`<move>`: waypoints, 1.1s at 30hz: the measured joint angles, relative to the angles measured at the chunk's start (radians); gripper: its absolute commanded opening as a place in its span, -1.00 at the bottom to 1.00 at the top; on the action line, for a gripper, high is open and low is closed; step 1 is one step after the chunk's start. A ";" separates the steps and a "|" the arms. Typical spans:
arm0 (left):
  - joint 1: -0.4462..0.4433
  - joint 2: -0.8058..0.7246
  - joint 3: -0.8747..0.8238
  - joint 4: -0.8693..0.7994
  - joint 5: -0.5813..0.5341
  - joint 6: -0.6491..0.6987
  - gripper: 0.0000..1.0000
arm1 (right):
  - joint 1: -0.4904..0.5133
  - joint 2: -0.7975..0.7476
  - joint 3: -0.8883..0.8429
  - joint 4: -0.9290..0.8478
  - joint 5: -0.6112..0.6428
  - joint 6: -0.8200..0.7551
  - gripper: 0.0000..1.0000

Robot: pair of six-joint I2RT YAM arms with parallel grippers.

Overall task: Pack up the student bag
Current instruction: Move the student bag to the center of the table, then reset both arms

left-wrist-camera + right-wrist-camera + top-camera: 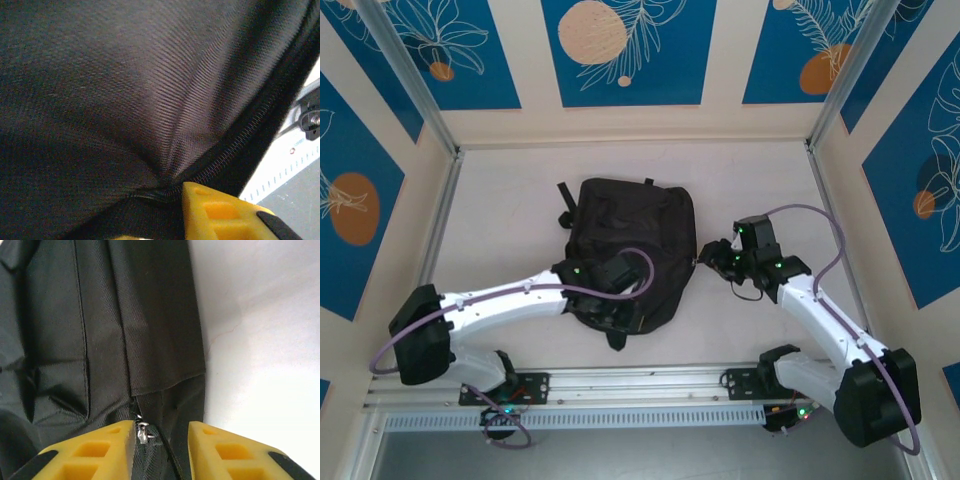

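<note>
The student bag (635, 235), a large black fabric backpack, lies flat in the middle of the white table. My left gripper (612, 305) reaches over its near part. In the left wrist view, puckered bag fabric (125, 100) and a zipper seam (235, 142) lie between the slightly parted yellow fingers (215, 215) of the left gripper (152, 214). My right gripper (705, 262) is at the bag's right edge. It stands open (161, 429) around a small metal zipper pull (142, 431), which lies against the left finger. The bag (100, 330) stretches away ahead of it.
An aluminium rail (640, 385) carrying both arm bases runs along the near edge, and its ruled strip (295, 155) lies beside the bag. Cream walls with blue panels close in the table (510, 220) on three sides. A bag strap (565, 200) sticks out at the far left.
</note>
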 measured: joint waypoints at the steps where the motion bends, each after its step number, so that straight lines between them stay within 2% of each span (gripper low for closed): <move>1: -0.004 0.007 0.009 -0.003 0.005 0.006 -0.39 | -0.002 -0.003 0.000 -0.004 0.002 -0.005 -0.21; 2: -0.006 0.012 0.018 -0.005 0.013 0.016 -0.38 | -0.004 -0.006 0.000 -0.011 0.003 -0.009 -0.19; 4: -0.008 0.016 0.032 -0.011 0.028 0.032 -0.30 | -0.004 -0.022 0.001 -0.028 0.008 -0.019 -0.04; 6: -0.010 0.025 0.051 -0.021 0.042 0.049 -0.05 | -0.004 -0.047 0.003 -0.046 0.014 -0.034 0.32; 8: -0.014 0.039 0.071 -0.032 0.058 0.067 0.15 | -0.004 -0.075 0.007 -0.064 0.018 -0.049 0.43; 10: -0.017 0.048 0.084 -0.037 0.077 0.095 0.99 | -0.004 -0.093 0.023 -0.084 0.014 -0.066 0.53; 12: -0.020 0.042 0.086 -0.033 0.096 0.134 0.99 | -0.004 -0.102 0.055 -0.108 0.009 -0.094 1.00; 16: -0.009 -0.030 0.092 -0.038 0.102 0.193 0.99 | -0.004 -0.110 0.147 -0.168 0.008 -0.153 0.98; 19: 0.035 -0.108 0.146 -0.053 0.047 0.245 0.99 | -0.004 -0.110 0.241 -0.215 0.016 -0.203 0.98; 22: 0.115 -0.182 0.233 -0.061 -0.092 0.285 1.00 | -0.004 -0.100 0.333 -0.234 0.018 -0.243 0.98; 24: 0.171 -0.247 0.243 -0.034 -0.252 0.309 0.99 | -0.004 -0.090 0.364 -0.221 0.023 -0.267 0.98; 28: 0.282 -0.417 0.068 0.171 -0.549 0.448 1.00 | -0.004 -0.101 0.307 -0.102 0.070 -0.307 0.98; 30: 0.367 -0.486 -0.098 0.340 -0.606 0.560 0.99 | -0.004 -0.129 0.207 0.031 0.091 -0.360 0.98; 33: 0.540 -0.489 -0.289 0.544 -0.616 0.634 0.99 | -0.004 -0.140 0.087 0.211 0.128 -0.462 0.98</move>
